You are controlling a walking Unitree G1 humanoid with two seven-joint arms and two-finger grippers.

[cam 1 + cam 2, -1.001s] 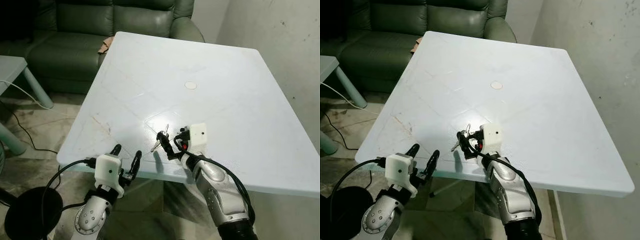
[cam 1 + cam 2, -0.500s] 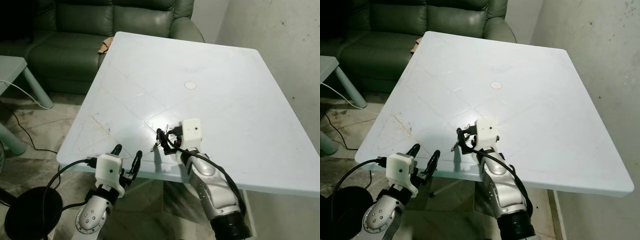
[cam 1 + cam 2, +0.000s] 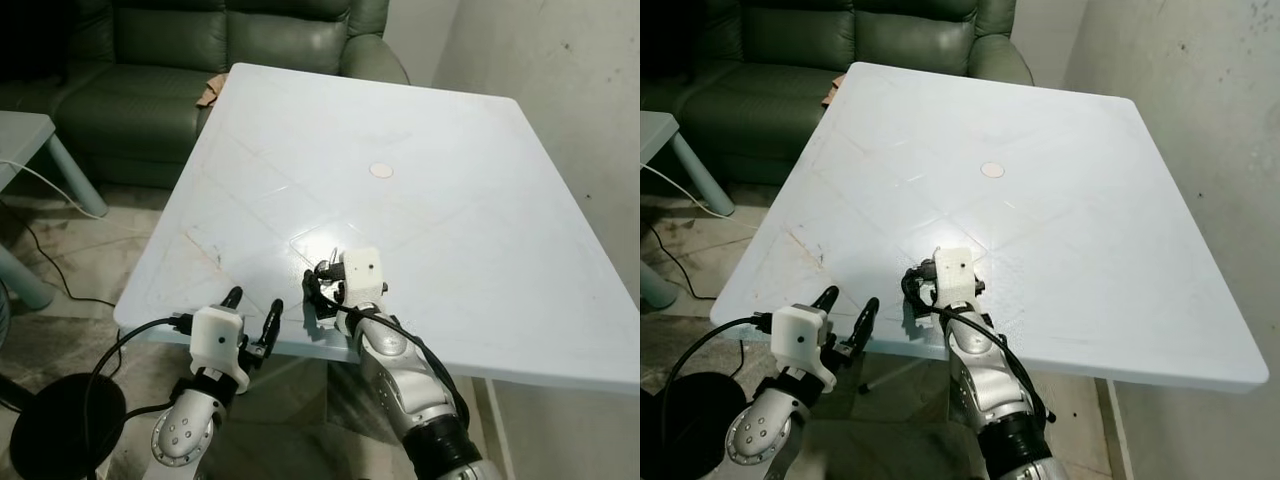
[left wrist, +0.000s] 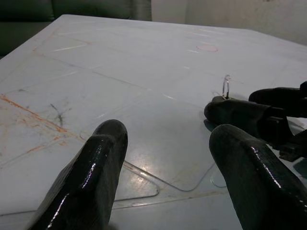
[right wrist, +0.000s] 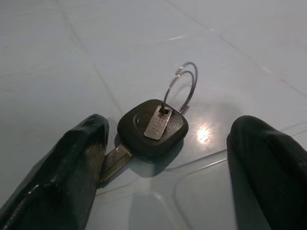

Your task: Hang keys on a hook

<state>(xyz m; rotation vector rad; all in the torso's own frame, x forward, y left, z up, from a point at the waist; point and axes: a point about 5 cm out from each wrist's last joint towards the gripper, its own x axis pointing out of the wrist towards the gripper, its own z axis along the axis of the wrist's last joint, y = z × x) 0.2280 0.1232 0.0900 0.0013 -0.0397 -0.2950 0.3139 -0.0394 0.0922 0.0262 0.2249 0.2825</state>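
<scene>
A key with a black head [image 5: 152,128] and a thin wire ring [image 5: 182,88] lies flat on the pale blue table [image 3: 450,150] near its front edge. My right gripper [image 5: 170,132] is open and low over the table, with one finger on each side of the key; the left finger [image 5: 76,167] is very near the blade. In the eye views the right gripper [image 3: 318,284] sits under its white wrist box [image 3: 362,272]. My left gripper [image 3: 254,303] is open at the table's front edge, pointing to the left of the key's ring [image 4: 225,87] and the right gripper's fingers [image 4: 240,115].
A small white disc [image 3: 381,171] lies mid-table. A dark green sofa [image 3: 200,50] stands behind the table, a small pale side table [image 3: 20,130] at the left, and a bare wall [image 3: 560,60] at the right. Cables and a black round object [image 3: 60,420] lie on the floor.
My right arm has swung left and its wrist has turned, so the white box now sits just right of the key. The left arm has not moved.
</scene>
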